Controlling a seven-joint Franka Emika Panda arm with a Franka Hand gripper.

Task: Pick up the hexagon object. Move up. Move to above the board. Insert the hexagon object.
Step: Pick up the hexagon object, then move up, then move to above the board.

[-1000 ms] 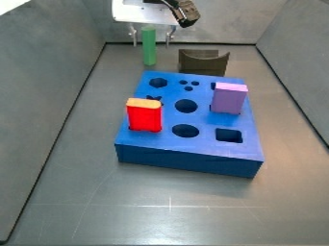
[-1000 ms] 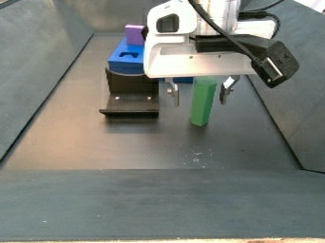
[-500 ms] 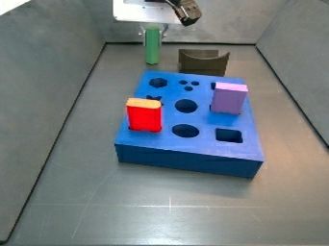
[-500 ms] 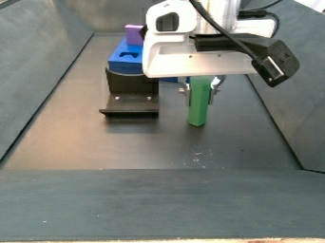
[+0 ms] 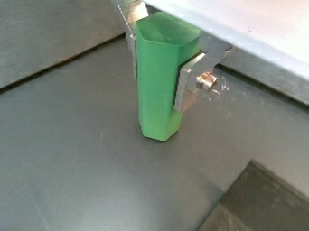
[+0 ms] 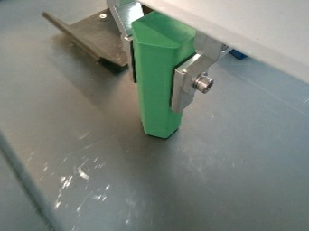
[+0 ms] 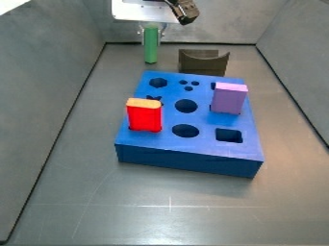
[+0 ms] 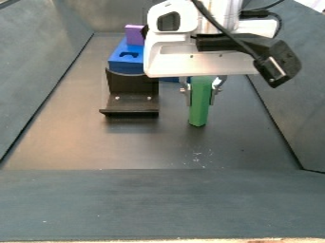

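Grasp stage. The gripper (image 5: 165, 56) stands at the top centre of a wrist view, its jaws pinching the hexagon object (image 5: 164, 83) by its upper half; a silver finger plate (image 6: 187, 81) lies flat against one green side in both wrist views. The rod is upright, and its foot appears to rest on the grey surface (image 5: 72, 162), so the lift does not seem to have begun. In a side view the hexagon object (image 7: 150, 44) shows at the upper middle of the frame, beyond the far edge of the board (image 7: 195, 144) and apart from it. The fixture (image 7: 202, 61) stands to the right of the rod, near but not touching.

Progress, as judged: the pick-up looks secured; raising, carrying over the board and inserting remain. The board carries a red block (image 7: 144, 114) at its left and a purple cube (image 7: 229, 97) at its right; several holes between them stay open.

Clearance: in a side view the fixture (image 8: 129, 102) sits to the left of the gripper (image 8: 200, 85), with bare surface between them. The walls of the enclosure (image 7: 77, 86) are well apart from the rod. A straight vertical rise looks unobstructed; the carry should pass above the block and cube.
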